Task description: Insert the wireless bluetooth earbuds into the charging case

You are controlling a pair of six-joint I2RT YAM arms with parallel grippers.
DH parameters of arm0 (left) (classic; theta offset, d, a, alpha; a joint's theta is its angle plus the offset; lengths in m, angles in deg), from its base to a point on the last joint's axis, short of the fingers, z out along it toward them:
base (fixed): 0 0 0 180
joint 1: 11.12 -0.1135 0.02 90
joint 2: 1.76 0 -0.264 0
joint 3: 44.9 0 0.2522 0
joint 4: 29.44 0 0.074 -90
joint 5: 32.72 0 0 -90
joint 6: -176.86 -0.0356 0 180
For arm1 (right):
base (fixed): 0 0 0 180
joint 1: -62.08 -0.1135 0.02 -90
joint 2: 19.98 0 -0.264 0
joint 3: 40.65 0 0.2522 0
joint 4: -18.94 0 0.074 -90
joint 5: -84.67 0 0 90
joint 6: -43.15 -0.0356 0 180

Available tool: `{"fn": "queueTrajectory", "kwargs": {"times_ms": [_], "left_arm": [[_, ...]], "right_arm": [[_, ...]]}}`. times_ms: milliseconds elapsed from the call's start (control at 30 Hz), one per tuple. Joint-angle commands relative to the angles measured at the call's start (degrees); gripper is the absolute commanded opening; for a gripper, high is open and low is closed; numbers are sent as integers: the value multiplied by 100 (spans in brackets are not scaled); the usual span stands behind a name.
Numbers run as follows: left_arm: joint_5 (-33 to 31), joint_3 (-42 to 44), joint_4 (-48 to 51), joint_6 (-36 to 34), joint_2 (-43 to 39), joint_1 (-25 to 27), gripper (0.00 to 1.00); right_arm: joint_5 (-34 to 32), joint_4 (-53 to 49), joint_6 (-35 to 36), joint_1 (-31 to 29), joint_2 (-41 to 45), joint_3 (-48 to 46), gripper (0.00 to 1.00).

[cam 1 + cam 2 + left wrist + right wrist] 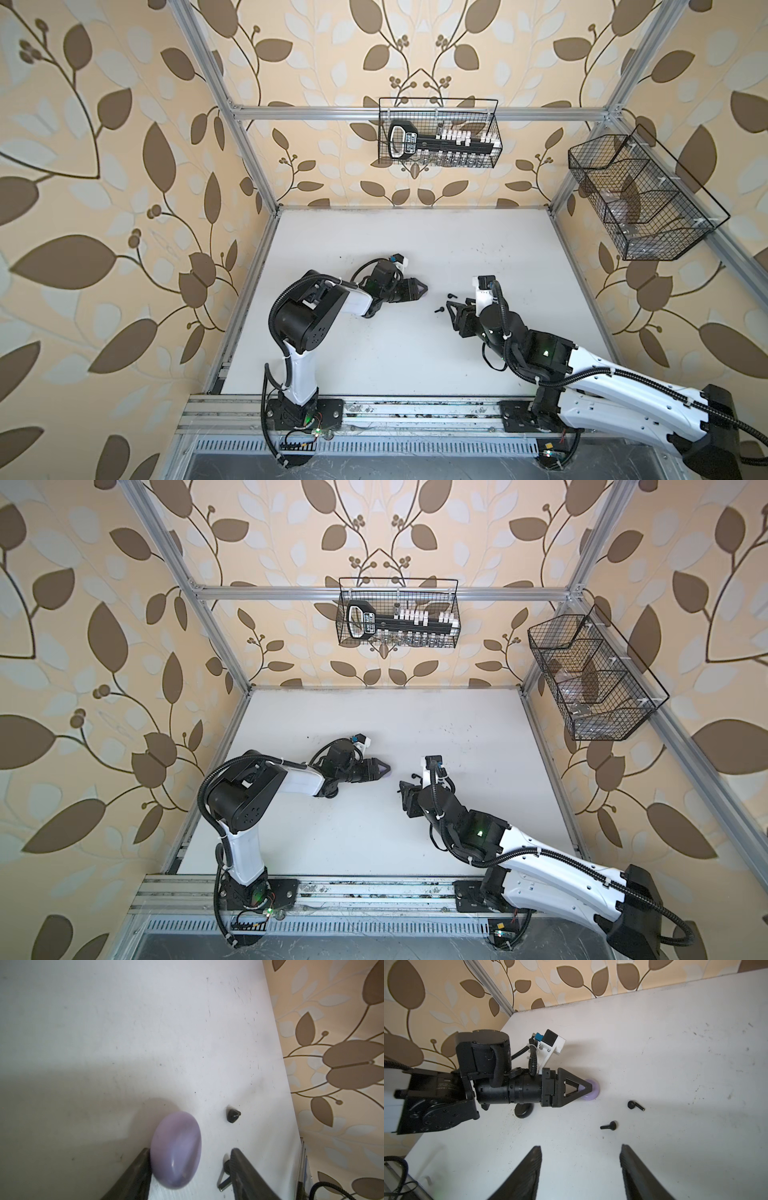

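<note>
A closed lilac charging case [175, 1150] lies on the white table [415, 245] between the fingers of my left gripper [190, 1150]. The case touches one finger, a clear gap separates it from the other, and the jaws stand open. Two black earbuds [635, 1105] [609, 1125] lie loose on the table just past the case, between the two grippers [451, 296]. One of them is partly hidden behind a left finger [225, 1174]. My right gripper [580, 1147] hovers open and empty just short of the earbuds. A black case [523, 1111] lies under the left wrist.
A wire basket [440, 133] with a black tool and white pieces hangs on the back rail. Another wire basket [640, 199] hangs on the right rail. Aluminium frame posts and papered walls close in the table.
</note>
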Motion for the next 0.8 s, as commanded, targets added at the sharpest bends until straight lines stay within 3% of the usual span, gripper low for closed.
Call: {"fn": "queueTrajectory", "kwargs": {"times_ms": [0,100,233,333,400,500,567,633,767], "left_arm": [[-150,157,240,-394,-800,-71,68],[-57,507,205,-397,-1431,-310,73],[-24,946,737,-227,-2475,-1018,76],[-1733,829,2512,213,-3538,-1538,81],[-2949,525,3803,208,-4155,-1780,98],[-4379,875,4062,-32,-4991,-1799,99],[-4398,1276,3736,-57,-5365,-1925,99],[-4428,1292,4221,288,-5668,-2243,99],[-3724,1610,4455,501,-6431,-3095,99]], "right_arm": [[-167,356,362,-43,144,71,69],[-415,757,559,-115,76,10,71],[-598,1052,676,-423,-479,219,74],[-370,1144,488,-601,-1270,502,78],[-251,1249,352,-689,-1872,732,78],[-335,896,-30,-846,-2912,1449,79],[-276,675,-237,-961,-3672,2034,79],[-236,470,-344,-1060,-4367,2628,79],[-173,-31,-504,-1120,-5583,3787,79]]}}
